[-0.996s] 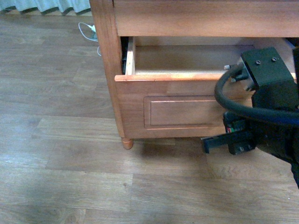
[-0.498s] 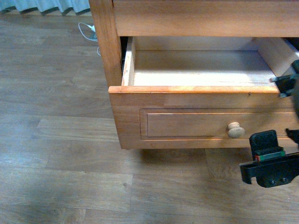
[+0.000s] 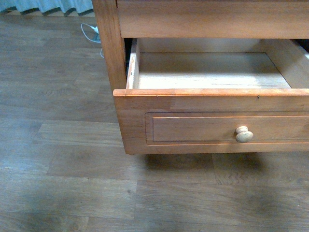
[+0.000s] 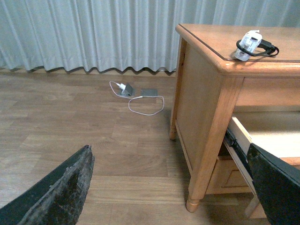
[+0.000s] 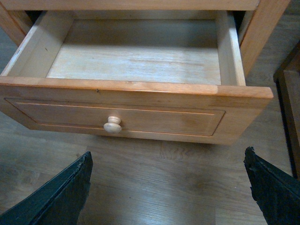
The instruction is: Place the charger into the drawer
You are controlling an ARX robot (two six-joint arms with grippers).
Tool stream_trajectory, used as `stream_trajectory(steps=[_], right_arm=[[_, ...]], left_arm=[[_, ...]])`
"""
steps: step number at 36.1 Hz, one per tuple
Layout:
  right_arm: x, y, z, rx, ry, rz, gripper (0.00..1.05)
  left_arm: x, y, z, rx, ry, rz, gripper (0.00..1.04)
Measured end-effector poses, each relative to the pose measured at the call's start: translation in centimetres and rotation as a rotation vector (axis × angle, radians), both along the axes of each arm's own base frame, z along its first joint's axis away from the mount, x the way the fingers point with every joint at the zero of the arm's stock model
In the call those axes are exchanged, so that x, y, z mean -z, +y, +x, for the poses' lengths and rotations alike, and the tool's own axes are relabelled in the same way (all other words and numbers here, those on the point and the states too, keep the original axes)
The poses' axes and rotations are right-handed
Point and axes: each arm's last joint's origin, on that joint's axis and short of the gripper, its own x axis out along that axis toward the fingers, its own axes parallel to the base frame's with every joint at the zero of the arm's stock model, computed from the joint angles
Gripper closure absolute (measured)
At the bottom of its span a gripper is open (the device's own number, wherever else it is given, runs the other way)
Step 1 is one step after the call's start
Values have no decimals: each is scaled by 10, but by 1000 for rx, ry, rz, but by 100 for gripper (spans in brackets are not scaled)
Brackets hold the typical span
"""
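Left wrist view shows white charger [image 4: 248,42] wrapped in black cable [image 4: 268,46].

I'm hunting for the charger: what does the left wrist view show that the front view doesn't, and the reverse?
Only the left wrist view shows the charger, lying with its dark cable on the desk top, and the open left gripper. Only the front view shows the round knob and the recessed panel. Both show the drawer pulled open and the white cable on the floor.
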Motion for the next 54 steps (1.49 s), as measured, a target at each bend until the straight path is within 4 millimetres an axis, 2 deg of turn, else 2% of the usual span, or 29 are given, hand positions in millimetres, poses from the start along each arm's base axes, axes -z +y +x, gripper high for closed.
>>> stream_trajectory(steps=[4, 12, 16, 19, 22, 26, 27, 39, 43, 45, 54], right_arm=[[0, -12, -15, 15, -50, -12, 9], [-1, -12, -15, 11, -64, -27, 9], [8, -16, -16, 147, -311, -49, 23], [6, -17, -20, 191, -498, -31, 40], [7, -17, -23, 189, -520, -24, 59], [12, -17, -24, 189, -510, -23, 76], [13, -17, -25, 190, -508, -24, 77], [13, -17, -25, 189, -513, -23, 29], [13, -17, -25, 190, -513, -21, 7], [13, -17, -25, 190, -513, -21, 9], [13, -17, -25, 191, -513, -19, 9]], left_arm=[[0, 0, 0, 0, 0, 0, 6], [0, 0, 0, 0, 0, 0, 6], [0, 0, 0, 0, 0, 0, 6], [0, 0, 0, 0, 0, 0, 6], [0, 0, 0, 0, 0, 0, 6], [0, 0, 0, 0, 0, 0, 6], [0, 0, 0, 0, 0, 0, 6], [0, 0, 0, 0, 0, 0, 6], [0, 0, 0, 0, 0, 0, 6], [0, 0, 0, 0, 0, 0, 6], [0, 0, 0, 0, 0, 0, 6]])
